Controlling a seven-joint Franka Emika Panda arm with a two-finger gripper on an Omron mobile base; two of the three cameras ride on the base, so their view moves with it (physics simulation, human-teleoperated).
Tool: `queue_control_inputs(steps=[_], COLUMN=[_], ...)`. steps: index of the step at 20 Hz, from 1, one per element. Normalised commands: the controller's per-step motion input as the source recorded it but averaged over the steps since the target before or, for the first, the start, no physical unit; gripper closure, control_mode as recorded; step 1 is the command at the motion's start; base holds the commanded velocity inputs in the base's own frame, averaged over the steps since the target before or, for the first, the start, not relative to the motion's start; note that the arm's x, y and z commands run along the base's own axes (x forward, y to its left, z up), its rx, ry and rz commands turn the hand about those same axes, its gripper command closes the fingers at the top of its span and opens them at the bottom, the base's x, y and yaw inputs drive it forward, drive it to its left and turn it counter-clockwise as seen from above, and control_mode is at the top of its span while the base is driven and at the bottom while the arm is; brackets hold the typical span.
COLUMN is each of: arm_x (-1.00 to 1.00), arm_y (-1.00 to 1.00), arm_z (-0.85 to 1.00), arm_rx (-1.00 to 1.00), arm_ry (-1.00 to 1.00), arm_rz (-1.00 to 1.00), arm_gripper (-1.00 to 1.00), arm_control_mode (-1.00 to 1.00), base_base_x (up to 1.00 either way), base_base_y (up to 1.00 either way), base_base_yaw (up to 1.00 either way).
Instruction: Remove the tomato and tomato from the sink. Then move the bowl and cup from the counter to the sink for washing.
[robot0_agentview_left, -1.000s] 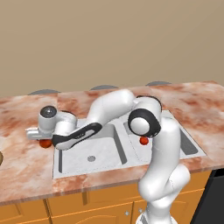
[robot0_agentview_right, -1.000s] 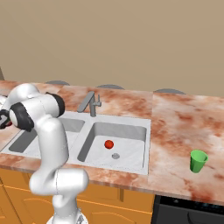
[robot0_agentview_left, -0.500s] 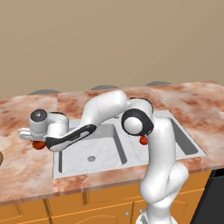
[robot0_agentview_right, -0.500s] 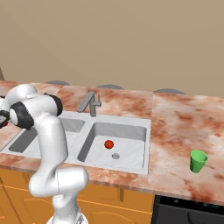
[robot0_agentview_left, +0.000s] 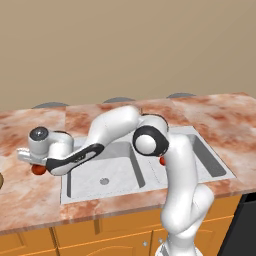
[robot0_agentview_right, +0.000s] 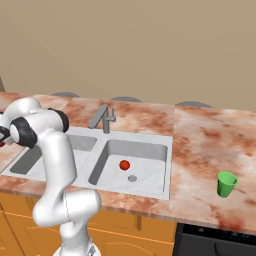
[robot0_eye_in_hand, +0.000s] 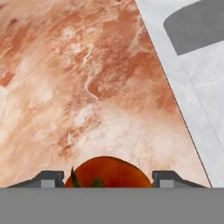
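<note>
First step, tomato removal: the gripper hangs over the counter at about 9 o'clock from the sink, its fingers clamped on the darker tomato, which sits between the two tips at 6 o'clock in the hand view above bare marbled stone. The next move probably calls for lowering and releasing this tomato well off the sink rim so it cannot roll back. The brighter tomato lies beside the right basin's drain; the cup stands at 3 o'clock.
</note>
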Motion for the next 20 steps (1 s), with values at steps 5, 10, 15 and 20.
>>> queue_control_inputs(steps=[5,10,15,20], arm_x=[0.03,0.04,0.03,0.02], arm_y=[0.11,0.13,0.12,0.09], arm_z=[-0.16,-0.21,-0.23,-0.19], arm_rx=[0.04,0.02,0.02,0.01], arm_ry=[0.06,0.08,0.07,0.06], arm_rz=[-0.09,-0.12,-0.11,-0.11], arm_gripper=[1.00,1.00,1.00,1.00], arm_control_mode=[-1.00,-1.00,-1.00,-1.00], base_base_x=[0.00,0.00,0.00,0.00], base_base_y=[0.00,0.00,0.00,0.00], base_base_yaw=[0.00,0.00,0.00,0.00])
